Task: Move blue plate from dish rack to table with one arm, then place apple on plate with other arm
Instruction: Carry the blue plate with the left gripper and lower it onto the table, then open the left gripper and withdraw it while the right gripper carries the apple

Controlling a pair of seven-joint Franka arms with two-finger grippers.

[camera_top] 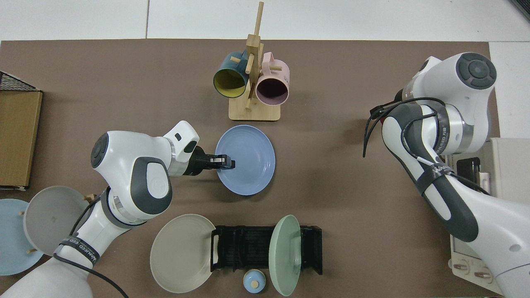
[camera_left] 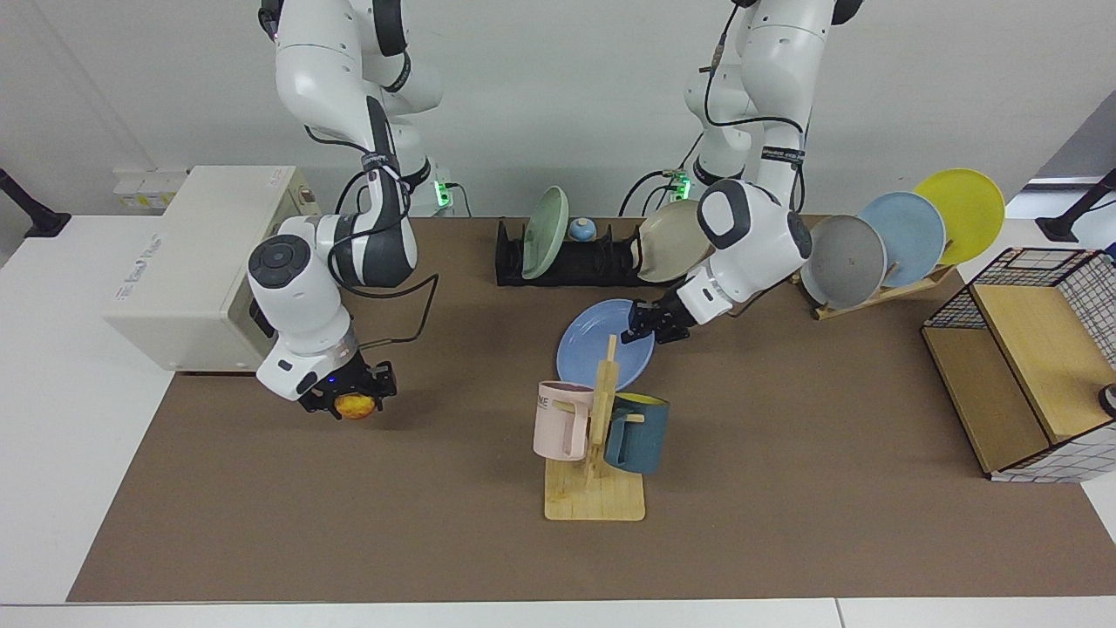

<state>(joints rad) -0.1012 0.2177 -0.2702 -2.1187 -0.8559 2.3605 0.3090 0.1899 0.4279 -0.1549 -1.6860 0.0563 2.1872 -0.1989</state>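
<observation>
Risk: blue plate (camera_left: 593, 344), pinched at its rim by left gripper (camera_left: 647, 326) fingers, may strike mug tree (camera_left: 602, 410) just beside; right gripper (camera_left: 351, 399) clamps apple (camera_left: 354, 406).

Six plates (camera_left: 595, 345), two mugs (camera_left: 562, 419), two arms (camera_left: 307, 288), one apple (camera_left: 354, 406), two dish racks (camera_left: 575, 260)

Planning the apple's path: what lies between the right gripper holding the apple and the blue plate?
Only bare table separates the right gripper with the apple from the blue plate; the top view shows it.
</observation>
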